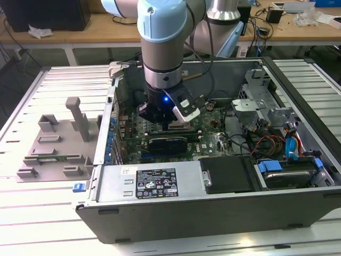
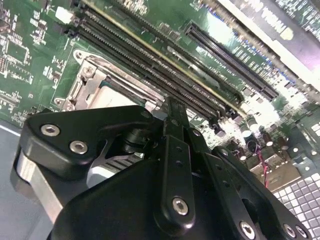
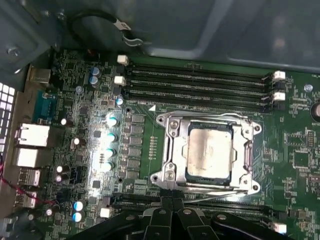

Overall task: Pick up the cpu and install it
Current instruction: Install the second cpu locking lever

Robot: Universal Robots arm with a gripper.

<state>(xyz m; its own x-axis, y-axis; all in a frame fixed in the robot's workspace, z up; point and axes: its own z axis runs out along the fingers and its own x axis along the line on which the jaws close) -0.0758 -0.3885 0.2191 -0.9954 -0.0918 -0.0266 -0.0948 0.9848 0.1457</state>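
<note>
The cpu [image 3: 209, 152], a small square chip with a pale silver top, lies flat inside the metal-framed socket [image 3: 170, 130] on the green motherboard [image 3: 75, 115]. In the second wrist view the cpu [image 2: 111, 95] shows just beyond the black gripper body. My gripper [image 3: 172, 196] hangs close above the board beside the socket's edge, its two black fingertips pressed together with nothing between them. In the exterior view the gripper [image 1: 169, 121] is lowered into the open computer case [image 1: 213, 213], over the middle of the board.
Long black memory slots [image 3: 200, 80] run along the socket's far side. A grey power supply [image 1: 154, 182] and a drive bay [image 1: 287, 176] line the case's near wall, with cables at the exterior view's right. A grey plastic fixture [image 1: 53, 144] stands on the table at the exterior view's left.
</note>
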